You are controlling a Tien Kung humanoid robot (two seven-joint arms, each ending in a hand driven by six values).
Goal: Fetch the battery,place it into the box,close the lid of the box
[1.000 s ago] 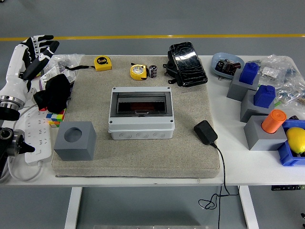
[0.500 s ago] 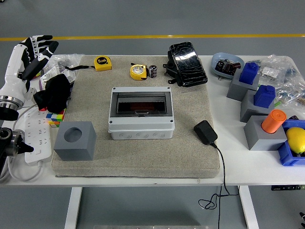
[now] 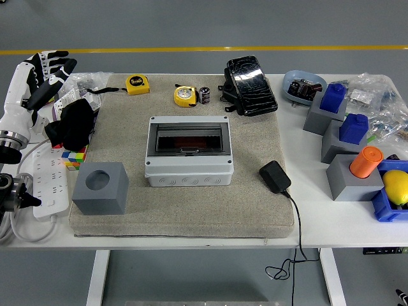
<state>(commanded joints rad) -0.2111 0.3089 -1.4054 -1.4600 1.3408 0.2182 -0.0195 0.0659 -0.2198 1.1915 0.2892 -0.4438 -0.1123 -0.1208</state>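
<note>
Head view: one small black cylindrical battery (image 3: 204, 95) stands just behind the one grey plastic box (image 3: 189, 150), beside a yellow tape measure (image 3: 184, 95); a second tape measure (image 3: 137, 84) lies further left. The left hand (image 3: 48, 71), white-and-black fingers loosely spread and holding nothing, hovers far left of the box at the worktop (image 3: 331, 223) edge, well apart from the battery.

The battery (image 3: 204, 95) stands behind the box (image 3: 189, 150), seemingly beside a tape measure (image 3: 185, 95).

white table (image 3: 331, 237) – beige mat (image 3: 185, 217), power strip (image 3: 50, 185), grey blocks (image 3: 347, 175) directly on it
</note>
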